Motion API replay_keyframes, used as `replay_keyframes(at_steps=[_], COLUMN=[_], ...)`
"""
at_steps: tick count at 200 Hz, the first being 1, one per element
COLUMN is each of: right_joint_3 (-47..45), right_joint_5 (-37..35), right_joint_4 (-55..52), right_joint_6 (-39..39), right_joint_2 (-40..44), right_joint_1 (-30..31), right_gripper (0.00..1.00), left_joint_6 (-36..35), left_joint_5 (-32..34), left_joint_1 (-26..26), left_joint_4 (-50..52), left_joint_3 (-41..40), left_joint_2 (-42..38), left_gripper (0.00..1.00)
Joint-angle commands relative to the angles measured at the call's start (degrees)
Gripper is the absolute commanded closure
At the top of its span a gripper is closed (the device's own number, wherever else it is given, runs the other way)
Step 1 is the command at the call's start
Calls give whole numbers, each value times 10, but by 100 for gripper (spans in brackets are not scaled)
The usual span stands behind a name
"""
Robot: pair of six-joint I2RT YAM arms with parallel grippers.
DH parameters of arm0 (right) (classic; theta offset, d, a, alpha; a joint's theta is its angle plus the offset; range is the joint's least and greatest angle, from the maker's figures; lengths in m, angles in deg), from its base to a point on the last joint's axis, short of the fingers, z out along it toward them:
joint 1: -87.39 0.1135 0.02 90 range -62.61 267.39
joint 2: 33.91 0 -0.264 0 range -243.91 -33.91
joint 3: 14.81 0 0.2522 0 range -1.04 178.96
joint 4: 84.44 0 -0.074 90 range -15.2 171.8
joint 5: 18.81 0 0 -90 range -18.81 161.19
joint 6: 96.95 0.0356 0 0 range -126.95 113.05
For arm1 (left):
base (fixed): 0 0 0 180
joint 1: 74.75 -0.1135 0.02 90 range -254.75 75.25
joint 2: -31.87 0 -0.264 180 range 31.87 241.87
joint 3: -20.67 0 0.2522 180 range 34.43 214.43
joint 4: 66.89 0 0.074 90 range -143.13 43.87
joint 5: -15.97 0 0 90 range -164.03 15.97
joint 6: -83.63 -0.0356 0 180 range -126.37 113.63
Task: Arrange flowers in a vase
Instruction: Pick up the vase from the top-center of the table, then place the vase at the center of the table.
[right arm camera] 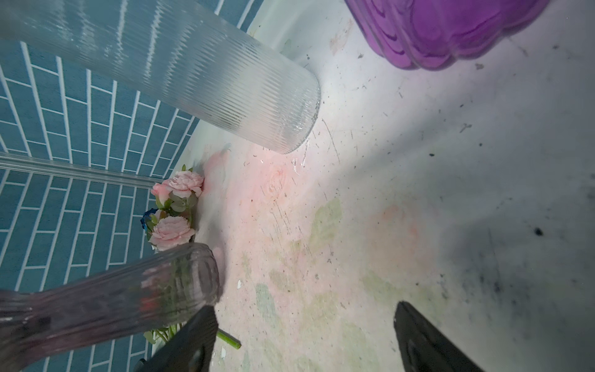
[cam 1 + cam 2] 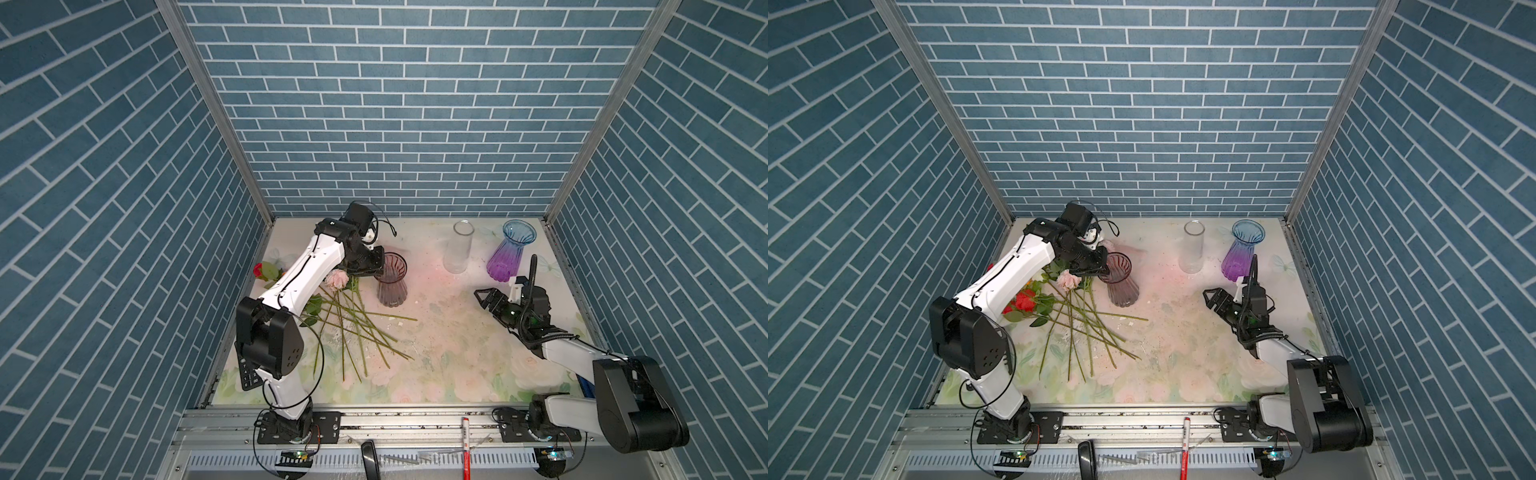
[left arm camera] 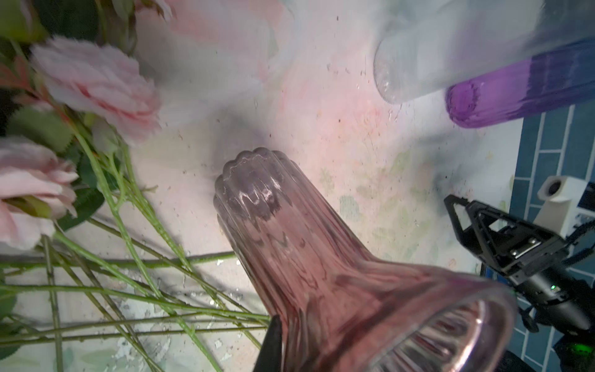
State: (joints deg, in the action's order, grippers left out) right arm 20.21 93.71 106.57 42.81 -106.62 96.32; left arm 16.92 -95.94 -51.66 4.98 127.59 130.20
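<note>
The flowers [image 2: 352, 319] lie in a loose heap on the left side of the table [image 2: 457, 353], thin green stems crossing and fanning toward the front, pink and red blooms at the far end. The ribbed, smoky-pink glass vase [image 2: 391, 286] stands just beside them.

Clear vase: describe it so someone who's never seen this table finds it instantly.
On the floral table, near the back brick wall, the clear vase stands between the smoky pink vase and the purple-blue vase. Only it is a straight, colourless cylinder; both neighbours are tinted and flared.
</note>
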Motion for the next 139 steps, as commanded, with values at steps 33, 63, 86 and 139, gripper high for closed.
replay_keyframes(at_steps=[33,63,86,139], right_joint_3=[0,-7,-9,-9], right_joint_5=[5,5,3,4], right_joint_4=[2,10,12,12], right_joint_6=[20,23,24,24], right_joint_2=[0,-2,2,0], right_joint_1=[-2,-3,-2,-2], right_gripper=[12,12,13,12], left_joint_6=[10,14,11,9], left_joint_5=[-18,-20,-13,-8], left_joint_1=[7,13,19,21], left_joint_4=[-70,-71,-62,-46], left_joint_3=[-45,-30,-9,34], left_joint_2=[-36,-26,-17,-14], left_gripper=[94,84,68,53])
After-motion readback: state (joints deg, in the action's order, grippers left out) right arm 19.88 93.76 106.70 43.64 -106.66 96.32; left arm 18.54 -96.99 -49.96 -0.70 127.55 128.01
